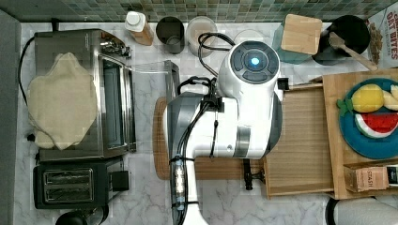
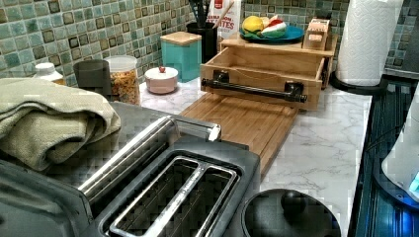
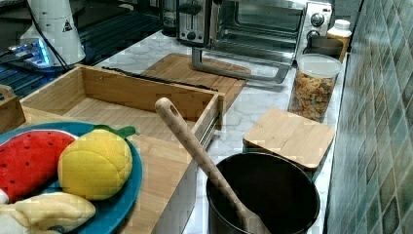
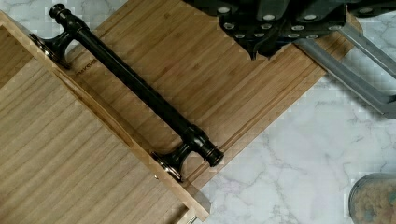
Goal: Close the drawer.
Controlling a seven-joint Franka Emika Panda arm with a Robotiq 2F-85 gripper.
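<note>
The light-wood drawer (image 1: pixel 300 140) stands pulled out of its unit toward the top view's left, and its striped bottom (image 4: pixel 60 158) is bare. A black bar handle (image 4: pixel 140 91) runs across its front (image 2: pixel 254 90). From the right view the drawer (image 3: pixel 112 112) looks empty. The white arm (image 1: pixel 244 108) hangs over the drawer's front and hides most of the handle in the top view. My gripper (image 4: pixel 266 44) is above the darker cutting board (image 4: pixel 224 88), on the outer side of the handle and apart from it. Its fingers look shut with nothing in them.
The cutting board (image 2: pixel 242 121) lies in front of the drawer. A toaster oven (image 1: pixel 94 93) with its door down and a toaster (image 1: pixel 70 185) stand beyond it. A plate of toy fruit (image 1: pixel 375 117) sits on the drawer unit. Jars (image 3: pixel 314 87) line the tiled wall.
</note>
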